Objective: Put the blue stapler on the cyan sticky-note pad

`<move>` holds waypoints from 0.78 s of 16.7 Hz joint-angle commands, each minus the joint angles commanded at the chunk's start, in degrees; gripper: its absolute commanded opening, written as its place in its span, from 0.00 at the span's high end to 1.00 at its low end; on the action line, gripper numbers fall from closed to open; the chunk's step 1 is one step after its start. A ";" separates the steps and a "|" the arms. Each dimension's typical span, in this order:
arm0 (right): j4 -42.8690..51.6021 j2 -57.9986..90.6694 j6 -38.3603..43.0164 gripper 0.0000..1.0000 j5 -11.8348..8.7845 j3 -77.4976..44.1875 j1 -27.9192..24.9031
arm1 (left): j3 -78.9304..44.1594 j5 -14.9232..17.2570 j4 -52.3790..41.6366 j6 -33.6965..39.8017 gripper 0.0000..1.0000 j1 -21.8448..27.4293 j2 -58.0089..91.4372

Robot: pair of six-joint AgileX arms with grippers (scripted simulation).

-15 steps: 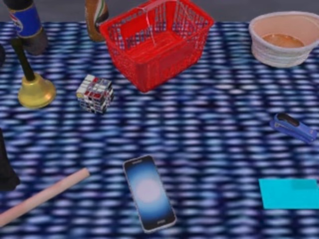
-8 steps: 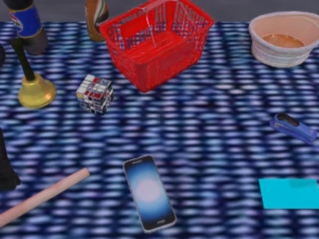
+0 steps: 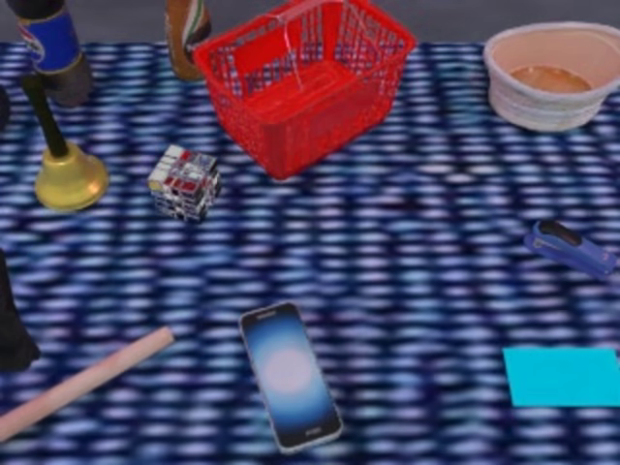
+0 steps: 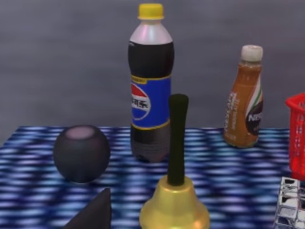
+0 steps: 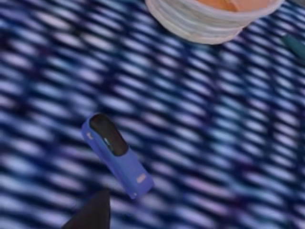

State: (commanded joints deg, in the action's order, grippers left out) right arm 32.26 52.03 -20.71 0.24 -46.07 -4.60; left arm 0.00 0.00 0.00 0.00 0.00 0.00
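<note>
The blue stapler (image 3: 570,249) lies flat on the patterned cloth near the right edge, its dark rounded end toward the table's middle. The cyan sticky-note pad (image 3: 562,376) lies bare in front of it, apart from it. Neither thing is held. My right gripper (image 5: 138,224) does not show in the top view; it hovers open off to the right, with one dark fingertip (image 5: 93,212) beside the stapler's blue end in the wrist view. My left arm (image 3: 10,329) is parked at the left edge, its gripper (image 4: 143,225) open near the bell.
A red basket (image 3: 300,77) stands at the back, with a white bowl (image 3: 552,73) at the back right. A black smartphone (image 3: 289,376) lies front centre, and a pink rod (image 3: 82,383) front left. A brass bell (image 3: 68,174), a puzzle cube (image 3: 184,181) and two bottles (image 3: 48,44) stand at the left.
A faint darker patch on the pad's far right corner has shrunk and gone. Stapler, pad and left arm have not moved.
</note>
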 joint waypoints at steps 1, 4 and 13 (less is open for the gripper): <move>3.79 6.92 -2.38 0.00 0.06 -5.24 -0.53 | 0.00 0.00 0.00 0.00 0.00 0.00 0.00; 14.93 26.90 -9.36 0.00 0.21 -20.37 -2.12 | 0.00 0.00 0.00 0.00 0.00 0.00 0.00; 38.20 65.66 -24.74 0.00 0.01 -55.03 -5.81 | 0.00 0.00 0.00 0.00 0.00 0.00 0.00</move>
State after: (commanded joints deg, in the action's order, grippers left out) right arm 70.46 117.69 -45.44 0.24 -101.10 -10.41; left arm 0.00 0.00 0.00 0.00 0.00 0.00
